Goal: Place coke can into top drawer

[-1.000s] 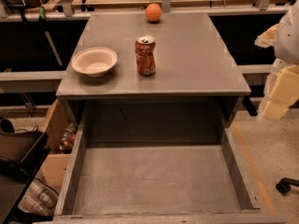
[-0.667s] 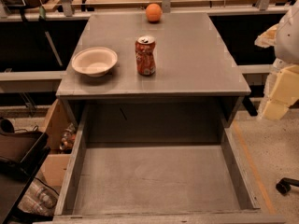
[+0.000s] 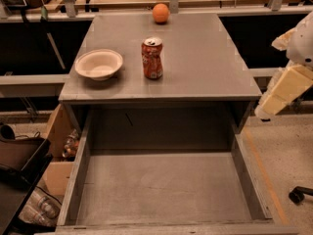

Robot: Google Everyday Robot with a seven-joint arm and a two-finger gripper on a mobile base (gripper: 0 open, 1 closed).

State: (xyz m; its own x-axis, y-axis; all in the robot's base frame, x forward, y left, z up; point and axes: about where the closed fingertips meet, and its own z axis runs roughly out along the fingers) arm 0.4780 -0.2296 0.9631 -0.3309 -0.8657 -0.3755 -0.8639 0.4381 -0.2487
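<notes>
The coke can (image 3: 152,58) stands upright on the grey cabinet top (image 3: 205,58), left of centre, its silver top showing. The top drawer (image 3: 161,187) is pulled fully open below the cabinet's front edge, and nothing lies in it. My gripper (image 3: 282,91) hangs at the far right of the view, beside the cabinet's right front corner, well away from the can and outside the drawer. It holds nothing that I can see.
A white bowl (image 3: 98,64) sits on the cabinet top left of the can. An orange ball (image 3: 160,12) rests near the back edge. Boxes and clutter (image 3: 29,170) lie on the floor at the left. A chair caster (image 3: 299,195) is at lower right.
</notes>
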